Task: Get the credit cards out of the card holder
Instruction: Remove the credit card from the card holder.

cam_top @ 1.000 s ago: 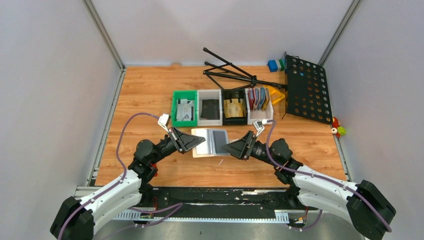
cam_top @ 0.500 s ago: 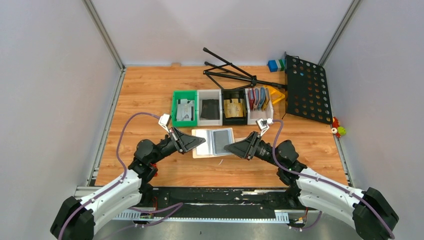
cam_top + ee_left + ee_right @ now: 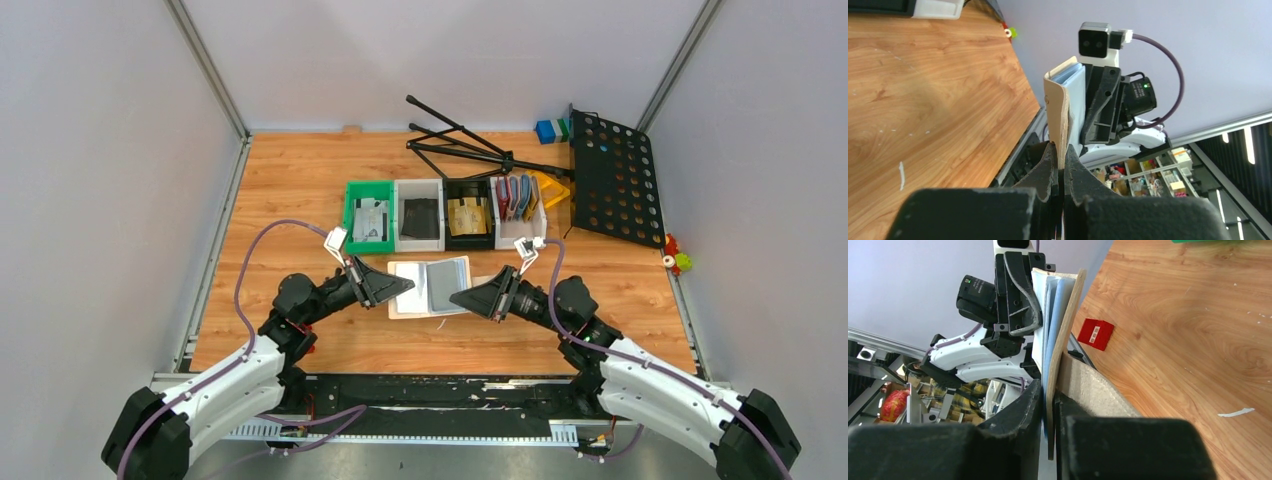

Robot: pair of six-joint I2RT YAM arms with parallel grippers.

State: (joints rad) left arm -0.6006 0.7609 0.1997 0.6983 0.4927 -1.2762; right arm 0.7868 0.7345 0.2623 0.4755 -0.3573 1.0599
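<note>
The card holder (image 3: pixel 428 287) is open flat, pale inside with a tan outer cover, and is held well above the table between both arms. A dark grey credit card (image 3: pixel 441 284) shows in its right half. My left gripper (image 3: pixel 408 287) is shut on the holder's left edge. In the left wrist view the tan cover (image 3: pixel 1062 117) stands pinched between the jaws of my left gripper (image 3: pixel 1060 156). My right gripper (image 3: pixel 457 297) is shut on the holder's right edge. In the right wrist view the card holder (image 3: pixel 1060 325) runs edge-on into the jaws of my right gripper (image 3: pixel 1049 396).
Behind the holder stands a row of bins: green (image 3: pixel 350 214), white (image 3: pixel 419 243), black (image 3: pixel 468 242), and a white one (image 3: pixel 519 234) with upright wallets. A folded tripod (image 3: pixel 470 146) and a black perforated panel (image 3: pixel 615 176) lie at the back right. A small red piece (image 3: pixel 1095 333) lies on the table.
My right gripper has closed onto the card holder's right edge. The holder has shifted slightly right with both grippers on it.
</note>
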